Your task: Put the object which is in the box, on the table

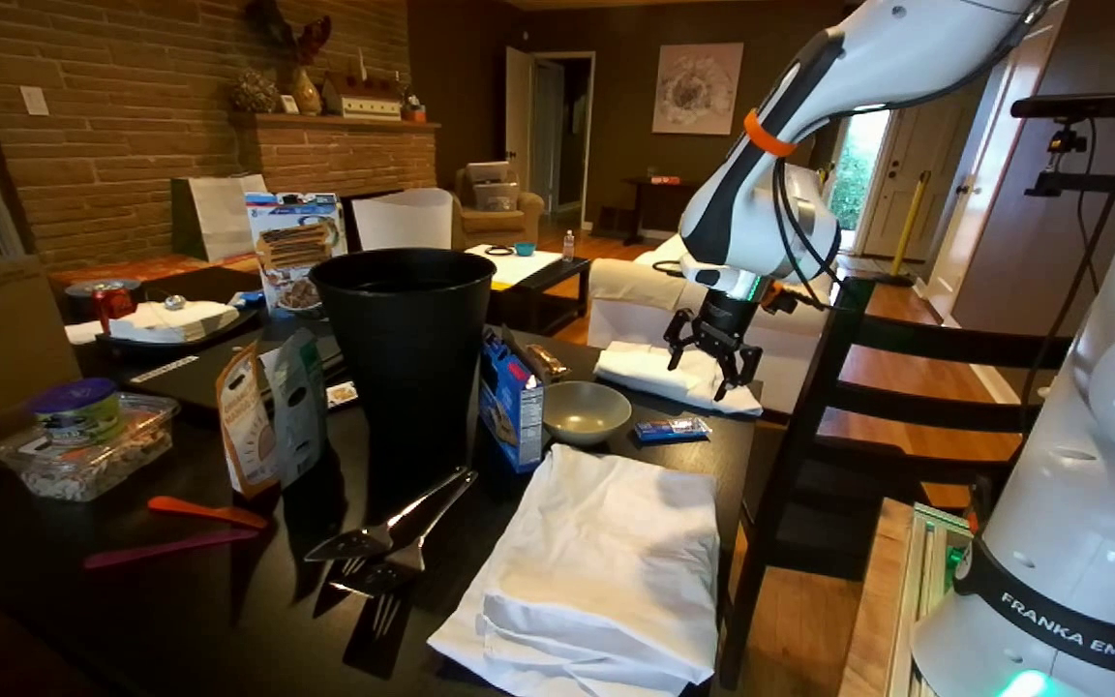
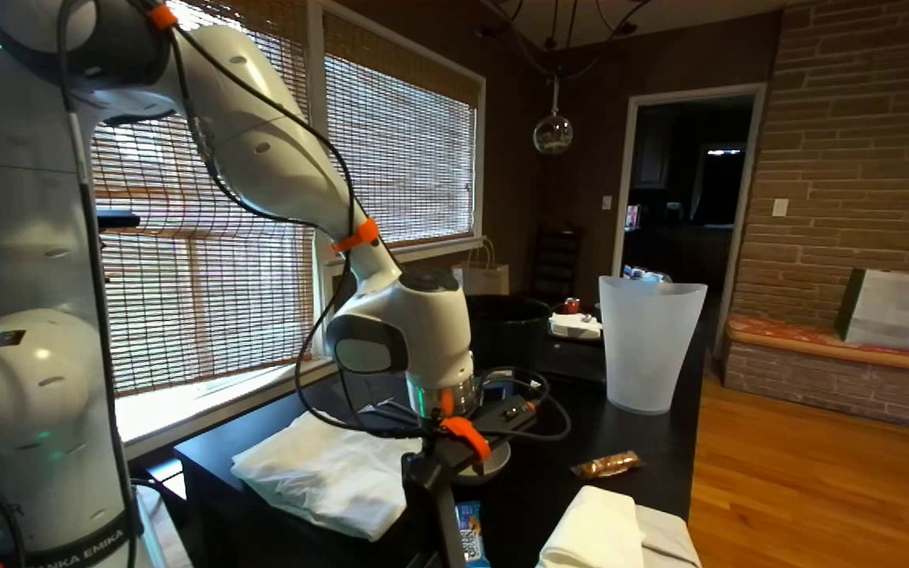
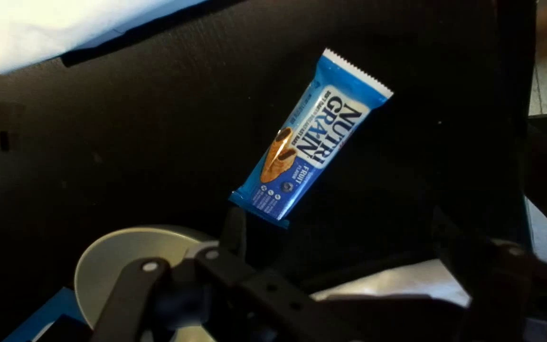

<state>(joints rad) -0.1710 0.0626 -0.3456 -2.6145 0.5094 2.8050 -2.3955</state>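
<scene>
Living rm. w/ brick wall (image 1: 132,145) at rear; dark table (image 1: 190,620) carries the containers. Box (image 1: 516,411): upright on table, betw. black bin (image 1: 412,358) and bowl (image 1: 585,416); contents of box & bin hidden. Bowl: inner surface visible. Clear tub (image 1: 136,455): holds pale pieces, ID unclear; purple-lidded pot (image 1: 78,411) sits on top. Bar (image 3: 309,142): flat on table, just beside bowl, w/ gap. Gripper (image 1: 696,380): above table, near bar; jaws wide apart, i.e. released. View diffs.: wrist view gives bar's label, "Nutri Grain", legibly. Steel utensils (image 1: 409,558) and clear tub appear in an exterior view only. Window blinds (image 2: 391,134) appear in an exterior view only; arm (image 2: 403,315) there covers part of bowl. Frosted bin (image 2: 650,347), contents unclear, stands on table in an exterior view.
</scene>
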